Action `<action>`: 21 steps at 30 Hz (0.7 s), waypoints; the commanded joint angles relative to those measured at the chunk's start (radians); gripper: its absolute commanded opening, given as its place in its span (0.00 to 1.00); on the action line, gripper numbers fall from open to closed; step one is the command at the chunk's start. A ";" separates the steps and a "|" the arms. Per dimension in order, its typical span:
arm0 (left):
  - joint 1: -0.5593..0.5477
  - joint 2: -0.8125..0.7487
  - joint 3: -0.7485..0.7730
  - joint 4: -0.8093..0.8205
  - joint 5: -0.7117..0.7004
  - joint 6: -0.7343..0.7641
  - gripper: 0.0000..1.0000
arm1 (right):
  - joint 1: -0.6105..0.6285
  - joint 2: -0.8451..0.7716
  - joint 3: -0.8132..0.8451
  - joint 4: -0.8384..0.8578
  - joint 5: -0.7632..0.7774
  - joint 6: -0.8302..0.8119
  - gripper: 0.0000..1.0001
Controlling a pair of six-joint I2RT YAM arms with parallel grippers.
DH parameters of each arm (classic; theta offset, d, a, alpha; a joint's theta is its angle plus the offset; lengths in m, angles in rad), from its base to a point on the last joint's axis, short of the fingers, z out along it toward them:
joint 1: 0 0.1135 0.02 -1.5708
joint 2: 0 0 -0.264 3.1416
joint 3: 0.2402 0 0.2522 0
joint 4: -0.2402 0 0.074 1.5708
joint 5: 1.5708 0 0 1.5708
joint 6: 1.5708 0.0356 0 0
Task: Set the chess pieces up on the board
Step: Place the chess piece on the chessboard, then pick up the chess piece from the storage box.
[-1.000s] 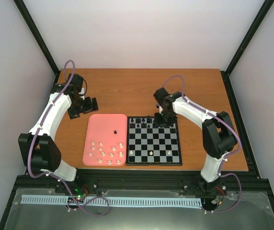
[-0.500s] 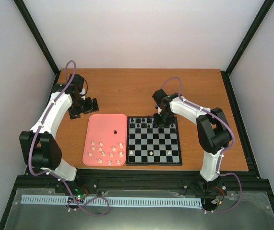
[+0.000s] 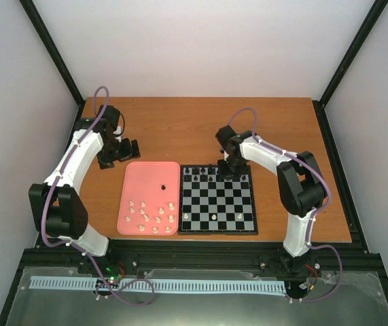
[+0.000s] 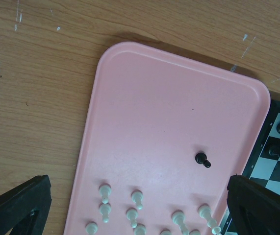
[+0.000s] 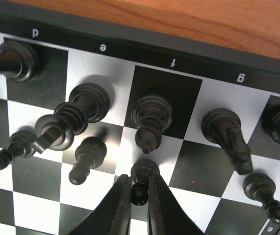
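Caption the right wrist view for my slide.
Right tool pinching a black pawn on the board, among other black pieces.

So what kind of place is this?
Probably a robot lab: left arm and right arm bolted to a black frame, plain white walls around the wooden table, a chessboard beside a pink tray.

Only readable stuff is the file letters (image 5: pixel 103 47) on the board (image 5: pixel 12 205), printed pale on its black border (image 5: pixel 140 53) along the top of the right wrist view. Left to right they go d, e, f, g, one over each column of squares, and all four show upside down from that camera. Down in the bottom right corner there's a pale digit (image 5: pixel 275 229) on the side border. It looks like a 6, but it's right at the picture's edge, so not sure. In the top and left wrist views any board marks are too small to read.
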 commanded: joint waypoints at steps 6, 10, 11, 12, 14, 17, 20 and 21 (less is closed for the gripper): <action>0.009 0.005 0.023 0.012 0.010 0.018 1.00 | -0.008 -0.033 0.027 -0.003 0.021 0.002 0.28; 0.008 0.005 0.022 0.012 0.011 0.018 1.00 | -0.006 -0.076 0.032 -0.022 0.015 0.014 0.30; 0.008 0.005 0.023 0.012 0.013 0.019 1.00 | -0.004 -0.092 0.031 -0.025 0.018 0.019 0.31; 0.008 0.005 0.023 0.011 0.015 0.018 1.00 | -0.003 -0.109 0.030 -0.029 0.020 0.024 0.31; 0.009 0.002 0.022 0.011 0.016 0.018 1.00 | 0.000 -0.140 0.031 -0.042 0.036 0.031 0.32; 0.009 -0.002 0.022 0.011 0.019 0.019 1.00 | 0.014 -0.173 0.054 -0.064 0.050 0.033 0.34; 0.009 -0.006 0.019 0.010 0.019 0.018 1.00 | 0.058 -0.173 0.117 -0.084 0.043 0.027 0.38; 0.008 -0.008 0.019 0.009 0.018 0.017 1.00 | 0.083 -0.163 0.148 -0.089 0.039 0.025 0.39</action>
